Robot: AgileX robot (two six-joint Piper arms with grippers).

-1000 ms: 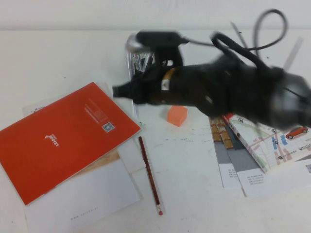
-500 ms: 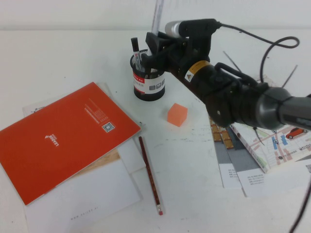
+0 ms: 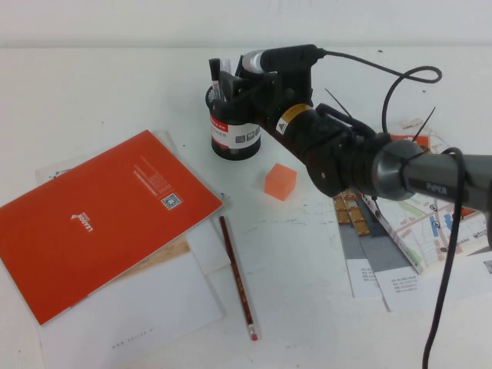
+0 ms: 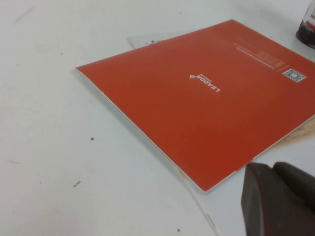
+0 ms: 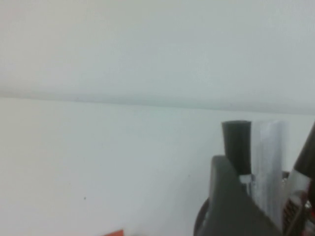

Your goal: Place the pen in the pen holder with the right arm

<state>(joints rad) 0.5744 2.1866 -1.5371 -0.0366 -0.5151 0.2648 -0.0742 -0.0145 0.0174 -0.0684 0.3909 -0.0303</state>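
Note:
The black mesh pen holder (image 3: 234,137) with a red and white label stands at the back middle of the table. My right gripper (image 3: 231,86) hovers right over its mouth, open. In the right wrist view the whitish frosted pen (image 5: 268,162) stands upright in the holder beside a black marker cap (image 5: 236,142), next to one dark finger (image 5: 229,196). The other finger is out of frame. In the high view the pen is partly hidden behind the gripper. My left gripper (image 4: 278,199) is shut and empty, low over white paper by the red booklet's corner.
A red booklet (image 3: 100,215) lies on white sheets at the left. A thin dark red pencil (image 3: 237,277) lies to the right of it, and an orange cube (image 3: 280,182) sits near the holder. Map leaflets (image 3: 415,231) lie under the right arm.
The pen stood tall above the right gripper; now it has dropped down into the holder. The right gripper has moved over the holder's mouth.

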